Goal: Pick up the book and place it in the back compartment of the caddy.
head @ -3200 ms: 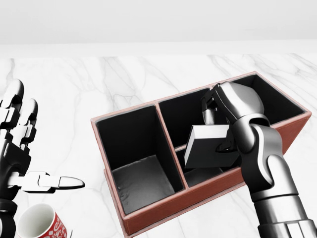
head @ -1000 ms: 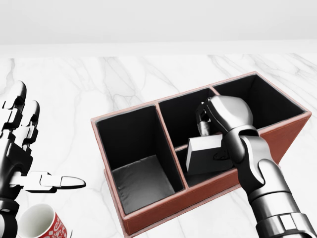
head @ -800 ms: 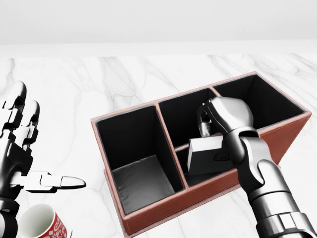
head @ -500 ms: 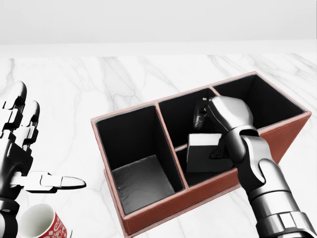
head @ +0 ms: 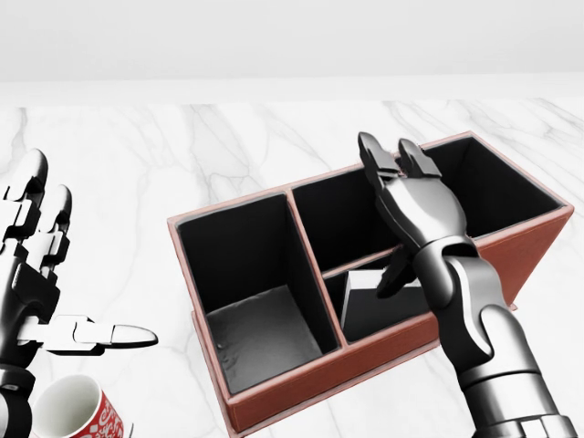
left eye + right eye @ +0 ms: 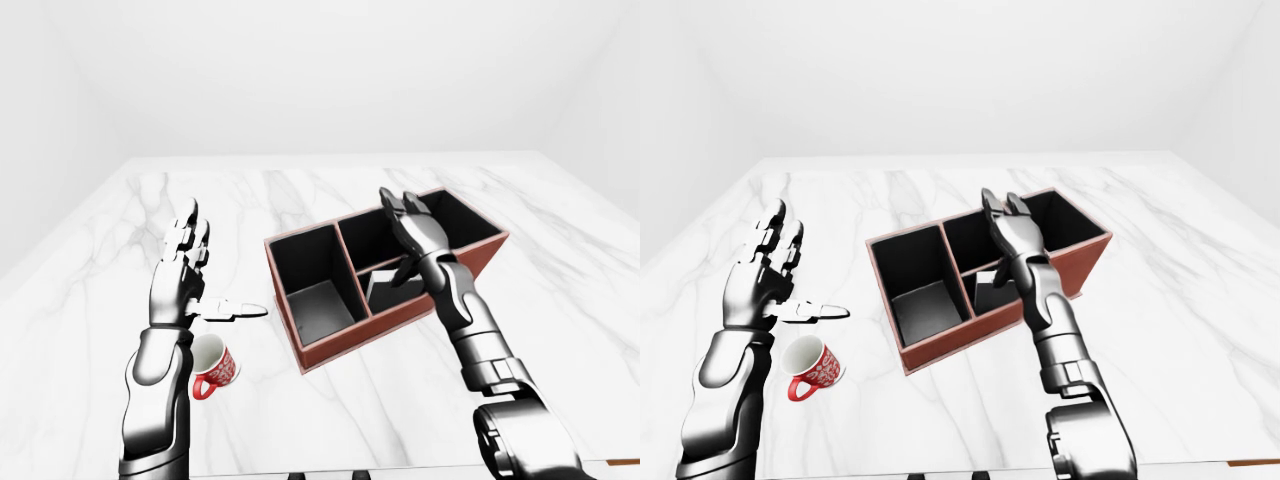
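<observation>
The red-brown caddy [image 5: 301, 379] with black insides stands on the marble table, in the middle of the head view. The dark grey book [image 5: 379, 310] lies low in the small middle compartment, the one nearer the view's bottom edge, below the short divider. My right hand [image 5: 388, 214] hovers over that middle section, open, with straight fingers [image 5: 374, 155] pointing toward the view's top. Its thumb [image 5: 394, 272] hangs just above the book, and nothing is held. My left hand [image 5: 55, 274] is raised at the left edge, open and empty, well away from the caddy.
A red and white mug [image 5: 78, 411] stands upright at the bottom left of the head view, under my left hand. The caddy's large left compartment [image 5: 265, 338] and long right compartment [image 5: 493, 192] hold nothing. White marble tabletop [image 6: 300, 190] stretches all around.
My right hand has opened and let go of the book, which has dropped lower into the small middle compartment. The fingers straightened upward. The left hand, mug and caddy stayed put.
</observation>
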